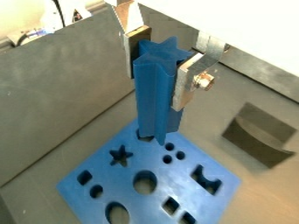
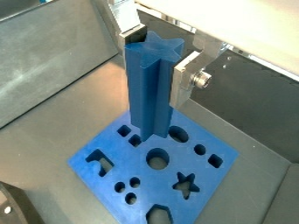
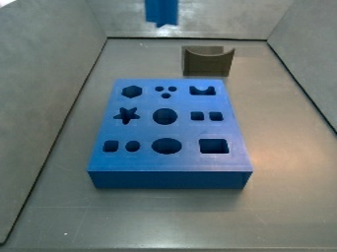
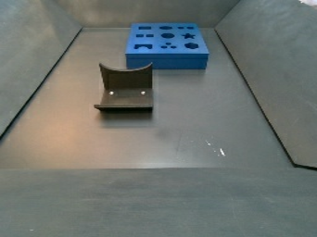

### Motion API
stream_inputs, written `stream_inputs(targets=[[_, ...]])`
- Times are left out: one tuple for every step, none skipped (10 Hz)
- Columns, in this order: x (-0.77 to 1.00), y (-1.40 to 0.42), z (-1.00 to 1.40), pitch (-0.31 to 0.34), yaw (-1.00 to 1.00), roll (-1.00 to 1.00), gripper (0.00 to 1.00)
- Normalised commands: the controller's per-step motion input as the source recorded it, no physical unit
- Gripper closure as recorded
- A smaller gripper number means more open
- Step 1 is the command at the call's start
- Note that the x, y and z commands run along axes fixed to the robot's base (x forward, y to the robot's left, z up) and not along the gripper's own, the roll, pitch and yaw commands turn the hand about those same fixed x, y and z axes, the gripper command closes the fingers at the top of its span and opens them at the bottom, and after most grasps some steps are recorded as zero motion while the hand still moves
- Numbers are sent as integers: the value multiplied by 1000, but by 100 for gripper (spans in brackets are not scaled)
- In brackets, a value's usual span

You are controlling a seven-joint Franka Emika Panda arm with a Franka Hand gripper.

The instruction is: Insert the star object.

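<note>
The star object (image 1: 155,96) is a tall blue peg with ridged sides, held upright between my gripper's (image 1: 156,74) silver fingers (image 1: 184,86). It shows the same way in both wrist views (image 2: 149,92), with the gripper (image 2: 155,66) shut on its upper part. The blue block (image 1: 187,188) with shaped holes lies below it. The star hole (image 1: 118,157) is open and off to the side of the peg's lower end. In a side view only the peg's lower end (image 3: 160,10) shows, well above the block (image 3: 171,162) and its star hole (image 3: 126,115).
A dark grey curved piece (image 3: 207,59) stands on the floor behind the block, also in a side view (image 4: 124,88) and a wrist view (image 1: 260,131). Grey walls enclose the floor (image 4: 186,139). The block (image 4: 170,46) lies at the far end.
</note>
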Motion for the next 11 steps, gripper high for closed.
stream_inputs(targets=[[-306, 0, -1000, -10, 37, 13, 100], [-309, 0, -1000, -10, 40, 16, 100], [-309, 0, -1000, -9, 37, 14, 100], [-306, 0, -1000, -6, 34, 13, 100], [-300, 0, -1000, -6, 31, 10, 100], [-243, -117, -1000, -19, 0, 1, 100], [-169, -266, -1000, -26, 0, 23, 100], [-114, -323, -1000, -53, 0, 3, 100], [0, -277, -1000, -46, 0, 1, 100], [57, -126, -823, 0, -14, 19, 100], [31, -20, -746, 0, -40, 56, 100]])
